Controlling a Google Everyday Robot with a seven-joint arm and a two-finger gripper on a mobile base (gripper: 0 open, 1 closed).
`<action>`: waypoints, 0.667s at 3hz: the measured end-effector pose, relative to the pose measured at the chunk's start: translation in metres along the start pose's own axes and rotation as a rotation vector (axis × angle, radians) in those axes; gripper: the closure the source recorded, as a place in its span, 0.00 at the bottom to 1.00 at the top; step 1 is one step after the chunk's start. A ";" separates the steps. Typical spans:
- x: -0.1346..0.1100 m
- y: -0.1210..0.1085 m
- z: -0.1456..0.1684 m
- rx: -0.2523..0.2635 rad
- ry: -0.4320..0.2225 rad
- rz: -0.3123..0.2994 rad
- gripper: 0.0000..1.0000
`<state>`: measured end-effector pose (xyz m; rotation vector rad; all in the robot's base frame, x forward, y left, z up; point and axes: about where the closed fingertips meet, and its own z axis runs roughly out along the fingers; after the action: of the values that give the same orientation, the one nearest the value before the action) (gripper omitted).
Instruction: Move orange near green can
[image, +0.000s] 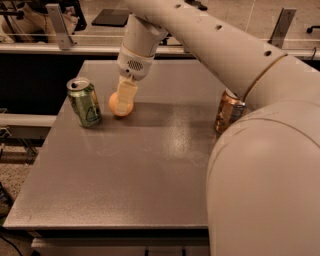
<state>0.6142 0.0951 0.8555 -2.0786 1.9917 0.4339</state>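
The orange (115, 105) is a small round fruit just right of the green can (84, 102), which stands upright near the table's left edge with a small gap between them. My gripper (124, 103) reaches down from the arm above, and its pale fingers (126, 93) are opening to let go of the orange. The orange sits at or just above the table surface; I cannot tell which. Part of the orange is hidden behind a finger.
A copper-orange can (228, 112) stands upright on the right side of the grey table (130, 175), partly hidden by my arm (260, 150). A dark gap and a rail lie beyond the table's far edge.
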 end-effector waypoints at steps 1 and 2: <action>0.000 0.001 0.000 -0.001 0.000 0.000 0.33; -0.002 -0.001 0.004 0.001 -0.005 -0.001 0.00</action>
<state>0.6154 0.0987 0.8524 -2.0762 1.9873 0.4374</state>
